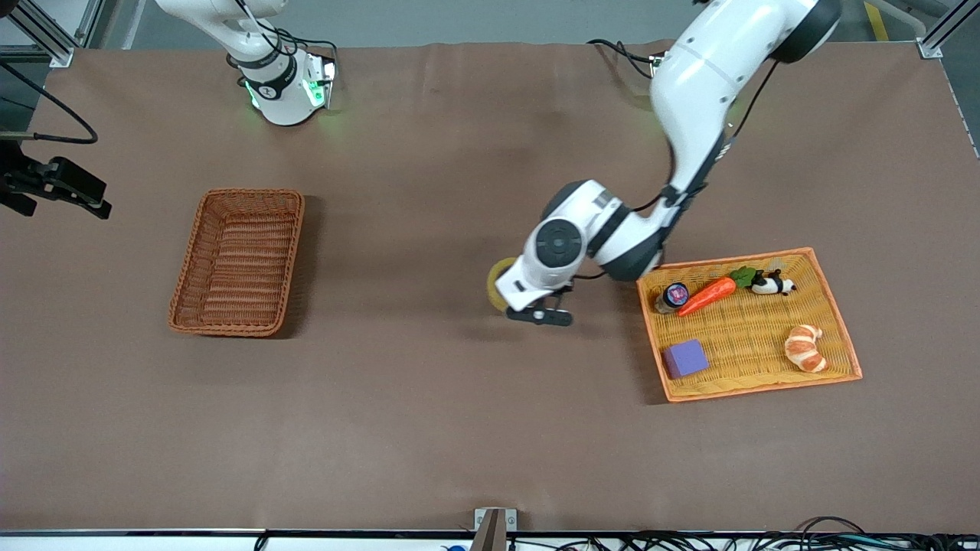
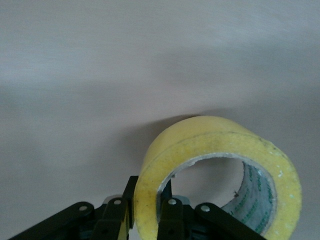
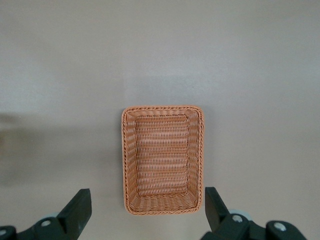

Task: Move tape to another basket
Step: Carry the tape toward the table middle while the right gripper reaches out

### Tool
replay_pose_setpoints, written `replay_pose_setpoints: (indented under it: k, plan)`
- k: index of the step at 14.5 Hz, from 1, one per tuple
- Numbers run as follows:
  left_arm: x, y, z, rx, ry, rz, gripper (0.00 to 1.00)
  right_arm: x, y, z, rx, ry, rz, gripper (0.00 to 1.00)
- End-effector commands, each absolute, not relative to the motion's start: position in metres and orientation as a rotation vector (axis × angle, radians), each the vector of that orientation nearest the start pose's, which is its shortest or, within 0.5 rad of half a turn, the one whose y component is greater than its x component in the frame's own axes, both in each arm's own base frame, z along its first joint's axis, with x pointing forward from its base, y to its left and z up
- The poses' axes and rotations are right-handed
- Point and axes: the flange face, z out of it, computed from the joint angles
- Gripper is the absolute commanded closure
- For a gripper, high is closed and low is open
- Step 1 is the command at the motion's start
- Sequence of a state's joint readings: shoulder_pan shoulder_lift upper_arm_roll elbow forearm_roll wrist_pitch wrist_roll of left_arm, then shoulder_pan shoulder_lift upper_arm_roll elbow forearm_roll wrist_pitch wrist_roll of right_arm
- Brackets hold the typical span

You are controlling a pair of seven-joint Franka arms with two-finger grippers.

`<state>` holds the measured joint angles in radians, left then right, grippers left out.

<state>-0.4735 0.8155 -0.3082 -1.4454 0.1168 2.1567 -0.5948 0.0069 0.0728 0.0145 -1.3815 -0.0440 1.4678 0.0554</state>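
Your left pincer (image 2: 145, 220) is clamping the rim of the translucent yellow ring of packing tape (image 2: 215, 172), carrying it over bare brown desk (image 1: 429, 383) between the flat orange woven tray (image 1: 838, 321) and the reddish-brown wicker basket (image 1: 237, 262). Your right pincer (image 3: 147, 212) is waiting with fingers spread wide, looking down on that basket.

Left gripper (image 2: 145, 220) clamped, right gripper (image 3: 145, 210) agape.

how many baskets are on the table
2: a reddish-brown wicker basket toward the right arm's end, and a flat orange woven tray toward the left arm's end.
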Motion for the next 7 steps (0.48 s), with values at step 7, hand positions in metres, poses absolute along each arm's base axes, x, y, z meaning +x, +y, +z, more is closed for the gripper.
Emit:
replay_pose_setpoints:
  k: [7]
  plan:
    - [0.529, -0.558, 0.209, -3.222, 0.394, 0.030, 0.90, 0.584, 0.076, 0.539, -3.160, -0.115, 0.006, 0.00]
